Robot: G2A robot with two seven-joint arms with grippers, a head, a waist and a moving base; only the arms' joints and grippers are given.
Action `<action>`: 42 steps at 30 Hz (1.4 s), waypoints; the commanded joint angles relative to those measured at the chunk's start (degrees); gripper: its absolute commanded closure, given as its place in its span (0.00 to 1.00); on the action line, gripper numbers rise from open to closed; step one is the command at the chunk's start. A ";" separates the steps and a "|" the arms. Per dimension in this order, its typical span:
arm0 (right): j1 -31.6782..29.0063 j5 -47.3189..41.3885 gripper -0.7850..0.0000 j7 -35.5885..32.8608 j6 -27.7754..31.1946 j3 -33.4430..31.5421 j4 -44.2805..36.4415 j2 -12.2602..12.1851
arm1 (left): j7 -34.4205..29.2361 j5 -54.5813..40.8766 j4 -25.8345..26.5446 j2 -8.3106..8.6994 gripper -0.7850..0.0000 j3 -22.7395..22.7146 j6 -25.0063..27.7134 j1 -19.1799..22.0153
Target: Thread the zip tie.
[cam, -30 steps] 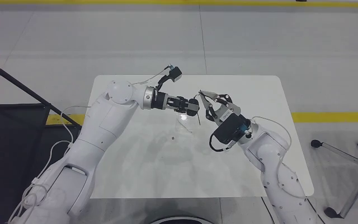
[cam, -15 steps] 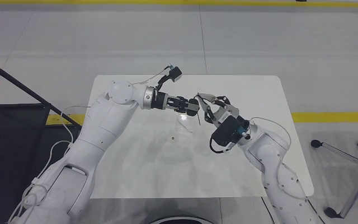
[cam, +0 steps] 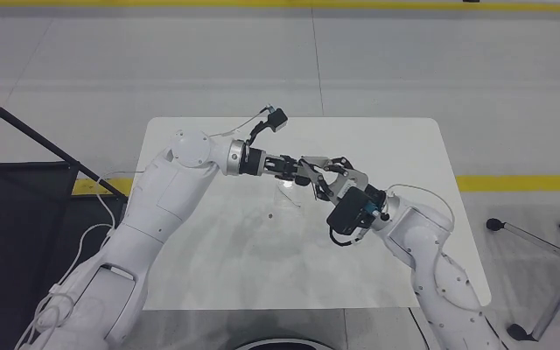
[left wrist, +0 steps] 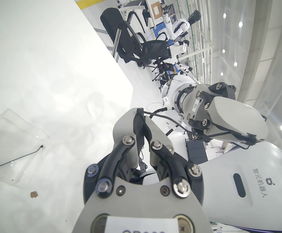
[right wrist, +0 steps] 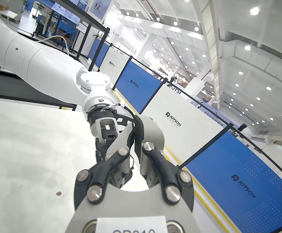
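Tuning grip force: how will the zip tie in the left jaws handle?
Likely floppy: the zip tie curves beyond the shut jaws of the left gripper. Probably very light, being thread-thin. May slip, pinched only at the tips.

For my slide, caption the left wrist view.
Left gripper shut on thin black zip tie above white table.

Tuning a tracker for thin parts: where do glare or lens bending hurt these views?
Left wrist view: glare bleaches the white table, yet the thin black zip tie in the left gripper stands out. Right wrist view: round ceiling lamps bloom, and the blue wall panels curve. Top view: even light, straight table edges.
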State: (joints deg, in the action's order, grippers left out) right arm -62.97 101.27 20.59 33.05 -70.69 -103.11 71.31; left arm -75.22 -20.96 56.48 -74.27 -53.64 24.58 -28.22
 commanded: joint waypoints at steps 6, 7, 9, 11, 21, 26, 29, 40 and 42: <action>-0.34 -0.33 1.00 -0.25 0.86 -0.46 -0.26 -0.38 | 0.44 0.75 1.60 0.44 1.00 -0.62 -0.55 -0.87; -0.38 -0.35 1.00 -0.29 0.92 -0.55 -0.31 -0.44 | 0.52 0.89 1.72 0.49 1.00 -0.66 -0.60 -0.94; -0.49 -0.20 1.00 -0.55 0.76 -0.74 -0.44 -0.55 | 0.68 1.12 1.99 0.57 1.00 -0.77 -0.52 -1.07; -0.60 -0.12 1.00 -0.78 0.61 -0.81 -0.61 -0.63 | 0.96 1.87 2.17 0.68 1.00 -0.83 -0.46 -1.11; -0.71 0.56 1.00 -1.85 -1.91 -0.69 -0.96 -0.88 | 1.96 4.09 3.92 1.12 1.00 -1.01 0.34 -1.88; -0.92 1.67 1.00 -2.52 -4.77 -0.59 -1.36 -0.92 | 1.91 4.47 4.69 1.31 1.00 -1.08 0.58 -2.25; -0.97 2.23 1.00 -2.98 -5.53 -0.46 -1.54 -0.96 | 1.58 4.56 4.99 1.42 1.00 -1.08 0.65 -2.36; -0.97 5.32 1.00 -3.93 -10.69 0.20 -1.99 -0.98 | 0.19 4.69 5.42 1.63 1.00 -0.58 1.14 -2.38; -0.95 5.41 1.00 -3.87 -11.42 0.26 -1.95 -0.97 | 0.01 4.70 5.45 1.65 1.00 -0.44 1.25 -2.35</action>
State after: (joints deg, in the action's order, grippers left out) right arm -63.93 106.68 16.68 21.98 -70.46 -105.10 70.34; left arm -75.12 -16.25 61.91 -72.63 -54.16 25.77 -30.59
